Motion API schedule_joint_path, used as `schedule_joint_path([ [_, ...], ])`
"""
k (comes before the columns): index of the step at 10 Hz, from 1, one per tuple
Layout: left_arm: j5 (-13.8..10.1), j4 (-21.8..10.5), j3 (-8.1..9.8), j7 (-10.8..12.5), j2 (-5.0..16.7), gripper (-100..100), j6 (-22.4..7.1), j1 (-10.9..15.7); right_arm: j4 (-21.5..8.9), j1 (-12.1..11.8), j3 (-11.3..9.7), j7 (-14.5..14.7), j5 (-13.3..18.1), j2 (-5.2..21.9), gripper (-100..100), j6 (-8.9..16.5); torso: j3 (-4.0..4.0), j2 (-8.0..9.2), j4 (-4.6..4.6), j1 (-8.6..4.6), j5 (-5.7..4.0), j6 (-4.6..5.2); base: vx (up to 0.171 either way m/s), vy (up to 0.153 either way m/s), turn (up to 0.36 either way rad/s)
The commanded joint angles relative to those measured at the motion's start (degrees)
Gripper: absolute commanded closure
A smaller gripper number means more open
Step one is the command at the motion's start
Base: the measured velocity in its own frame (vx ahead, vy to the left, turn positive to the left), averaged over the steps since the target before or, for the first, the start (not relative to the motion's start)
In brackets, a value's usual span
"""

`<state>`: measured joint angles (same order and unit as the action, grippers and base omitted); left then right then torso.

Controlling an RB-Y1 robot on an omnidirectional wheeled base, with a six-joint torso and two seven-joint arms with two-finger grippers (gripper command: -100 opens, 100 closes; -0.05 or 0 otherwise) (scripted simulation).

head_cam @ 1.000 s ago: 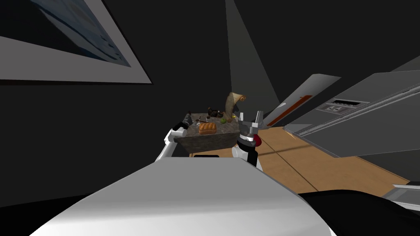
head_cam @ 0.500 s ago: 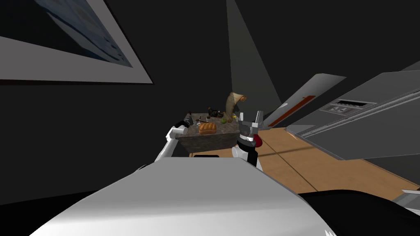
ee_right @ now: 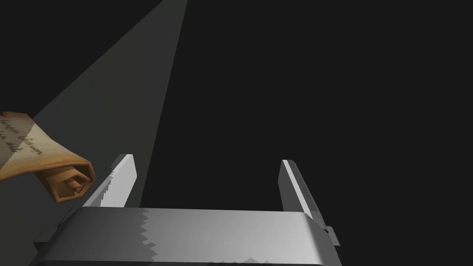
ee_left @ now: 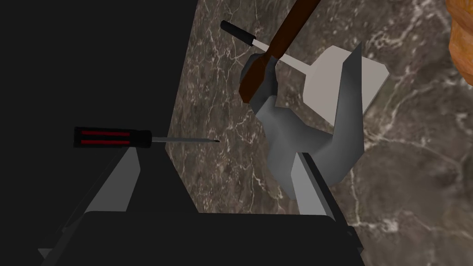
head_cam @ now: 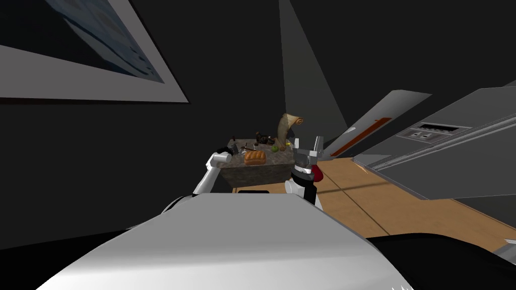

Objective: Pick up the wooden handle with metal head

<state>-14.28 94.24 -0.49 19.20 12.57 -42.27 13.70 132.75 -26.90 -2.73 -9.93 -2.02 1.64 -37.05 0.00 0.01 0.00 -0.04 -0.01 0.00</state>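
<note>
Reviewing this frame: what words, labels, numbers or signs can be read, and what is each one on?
No text reads clearly.
Scroll: lines of dark script on its tan sheet, too blurred to read.
Control panel, at the right of the head view: small marks, too small to read.
Hammer: no lettering.
Screwdriver: red stripes on its black handle, no lettering.

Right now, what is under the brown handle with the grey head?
A white flat tool with a thin shaft and black grip lies under the brown handle, on the marble tabletop. The grey head hides part of its blade.
</note>
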Motion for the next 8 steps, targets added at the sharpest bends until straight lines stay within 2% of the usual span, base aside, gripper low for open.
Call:
schedule_joint_path([
  [1,-0.7,-1.7,0.19,1.3,0.2,-100,-2.9,2.0,0.0,0.0,0.0,0.0,0.0,0.0,0,0.0,0.00,0.00,0.00,0.00,0.00,0.00,-0.003,-0.011,0.045],
  [2,-0.7,-1.7,0.19,1.3,0.2,-100,-4.2,2.0,0.0,0.0,0.0,0.0,0.0,0.0,0,0.0,0.00,0.00,0.00,-0.01,0.00,0.00,0.000,-0.013,0.026],
  [3,-1.3,-3.3,0.37,2.6,0.3,-100,-5.8,3.9,0.0,0.0,0.0,0.0,0.0,0.0,0,0.0,0.00,-0.01,0.00,-0.01,0.00,0.00,-0.001,-0.013,0.039],
  [4,-1.3,-3.3,0.37,2.6,0.3,-100,-7.3,3.9,0.0,0.0,0.0,0.0,0.0,0.0,0,0.0,-0.01,-0.01,0.00,-0.01,0.00,0.00,0.001,-0.013,0.019],
  [5,-1.3,-3.3,0.37,2.6,0.3,-100,-7.7,3.9,0.0,0.0,0.0,0.0,0.0,0.0,0,0.0,-0.01,-0.01,0.00,-0.01,0.00,0.00,0.003,-0.005,0.000],
  [6,-2.0,-4.9,0.55,3.9,0.4,-100,-10.0,5.7,0.0,0.0,0.0,0.0,0.0,0.0,0,0.0,-0.01,-0.01,0.00,0.01,0.00,0.00,0.002,-0.007,0.041],
  [7,-2.0,-4.9,0.55,3.9,0.4,-100,-11.1,5.7,0.0,0.0,0.0,0.0,0.0,0.0,0,0.0,-0.01,-0.02,0.00,0.01,0.00,0.00,0.003,-0.010,0.022],
  [8,-2.6,-6.4,0.74,5.1,0.4,-100,-13.1,7.4,0.0,0.0,0.0,0.0,0.0,0.0,0,0.0,-0.01,-0.02,0.00,0.01,0.00,0.00,0.005,-0.010,0.042],
])
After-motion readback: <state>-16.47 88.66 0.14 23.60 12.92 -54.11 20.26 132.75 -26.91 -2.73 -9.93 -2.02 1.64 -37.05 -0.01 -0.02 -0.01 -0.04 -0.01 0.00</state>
